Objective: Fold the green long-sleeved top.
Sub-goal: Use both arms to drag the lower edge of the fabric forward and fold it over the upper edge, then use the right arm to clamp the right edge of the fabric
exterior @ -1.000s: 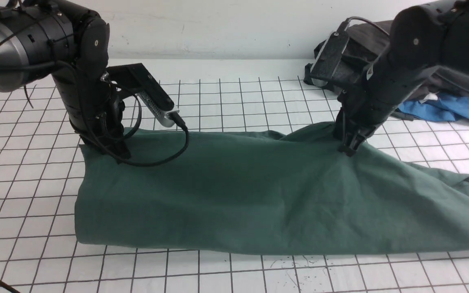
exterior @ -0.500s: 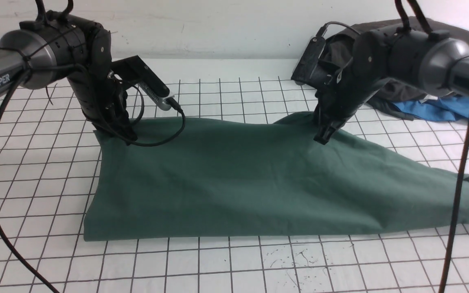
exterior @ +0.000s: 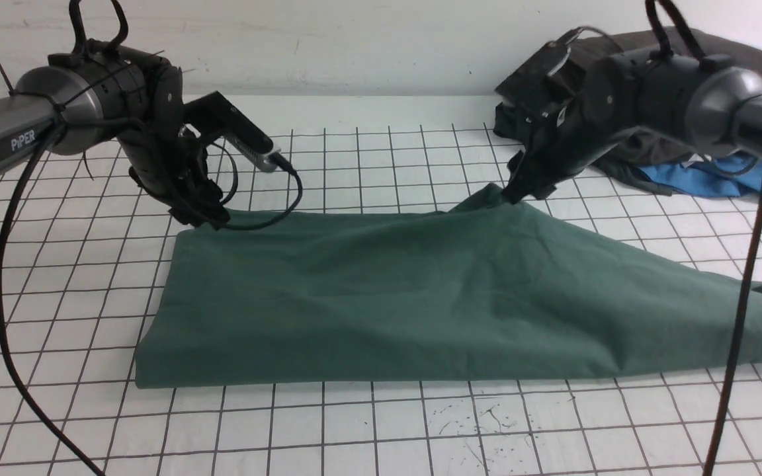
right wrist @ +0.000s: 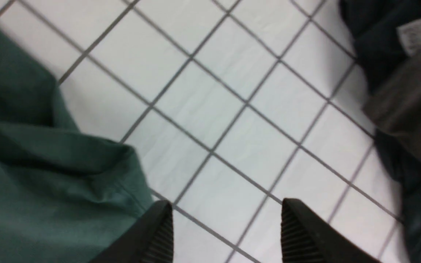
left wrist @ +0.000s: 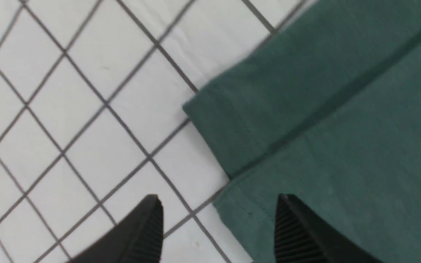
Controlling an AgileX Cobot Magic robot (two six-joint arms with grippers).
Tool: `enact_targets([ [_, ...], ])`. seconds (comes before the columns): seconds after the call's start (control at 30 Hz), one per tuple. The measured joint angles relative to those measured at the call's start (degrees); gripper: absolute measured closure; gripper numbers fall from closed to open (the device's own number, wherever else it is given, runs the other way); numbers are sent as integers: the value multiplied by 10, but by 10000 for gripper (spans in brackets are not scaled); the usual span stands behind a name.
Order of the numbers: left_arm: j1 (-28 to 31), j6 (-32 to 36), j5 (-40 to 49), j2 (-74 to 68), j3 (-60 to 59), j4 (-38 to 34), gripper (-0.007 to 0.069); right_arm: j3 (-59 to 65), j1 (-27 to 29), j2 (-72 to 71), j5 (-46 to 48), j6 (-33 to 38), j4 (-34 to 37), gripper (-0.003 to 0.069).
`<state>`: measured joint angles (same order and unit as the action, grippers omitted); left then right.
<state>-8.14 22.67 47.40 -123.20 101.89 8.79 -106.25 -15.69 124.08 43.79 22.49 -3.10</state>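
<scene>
Spread wide across the gridded table [exterior: 381, 430]: green top [exterior: 421, 297], folded, one end tapering rightward. At its far-left corner, left gripper [exterior: 208, 217]; at a raised far peak, right gripper [exterior: 518, 194]. Behind the right arm, dark garment [exterior: 626, 162] touching blue garment [exterior: 718, 180].

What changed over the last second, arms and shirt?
Both arms drew the green top's far edge away from the robot, then released it. The left gripper opened at the far left corner and the right gripper at the raised far peak. The top now lies flatter. The charcoal garment and blue garment are unchanged.
</scene>
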Motion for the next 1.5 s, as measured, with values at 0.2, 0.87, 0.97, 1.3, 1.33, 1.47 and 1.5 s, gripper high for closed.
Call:
enact_targets([
  [0.2,0,-69,102,15,92,-20,147,-31,41,-83,137,-67,-32,201],
  [0.87,-45,22,232,40,134,-202,632,275,212,-175,173,-153,16,200],
  [0.97,-45,23,232,40,134,-204,632,294,231,-170,140,-173,-5,195],
  [1.3,-45,25,232,40,134,-204,632,295,265,-89,75,-175,7,160],
  [1.33,-45,25,232,40,134,-204,632,294,265,-87,73,-175,8,161],
  [1.47,-45,29,232,40,134,-204,632,291,264,-84,74,-159,18,163],
  [1.5,-45,29,232,40,134,-204,632,289,264,-83,75,-149,24,174],
])
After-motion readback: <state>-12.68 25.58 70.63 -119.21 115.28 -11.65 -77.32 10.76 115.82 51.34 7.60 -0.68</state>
